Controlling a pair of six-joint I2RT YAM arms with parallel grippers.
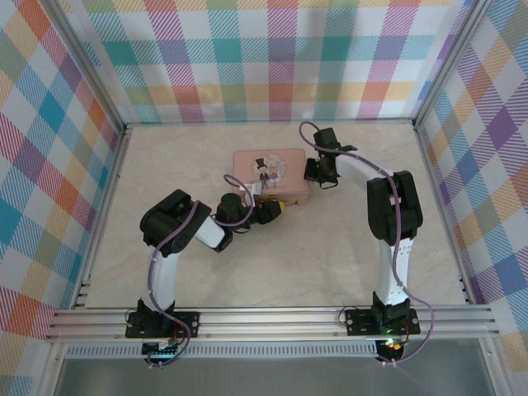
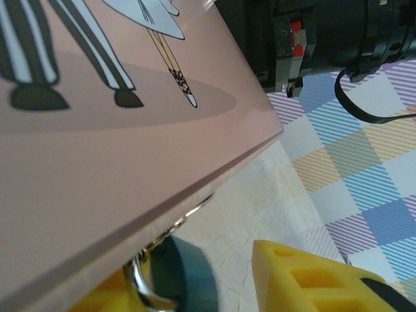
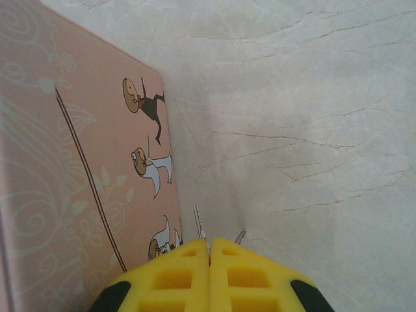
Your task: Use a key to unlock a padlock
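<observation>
The teal padlock (image 2: pixel 188 276) stands at the foot of the pink tin (image 2: pixel 97 162), its metal shackle (image 2: pixel 140 281) tucked under the tin's lid edge. My left gripper (image 2: pixel 218 283) is open around it: the padlock rests against the left yellow finger (image 2: pixel 97 299), and a gap of bare table separates it from the right finger (image 2: pixel 312 279). From above, the left gripper (image 1: pixel 280 209) sits at the middle of the tin's front side. My right gripper (image 3: pixel 209 250) is shut on the key (image 3: pixel 200 224), whose thin toothed blade sticks out past the fingertips beside the tin's side wall (image 3: pixel 78 169).
The pink tin (image 1: pixel 268 176) lies mid-table between both arms. The right gripper (image 1: pixel 316 175) hovers by its right end, and a second small metal tip (image 3: pixel 240 235) pokes out beside the key. Checked walls enclose the pale marble table (image 1: pixel 330 256).
</observation>
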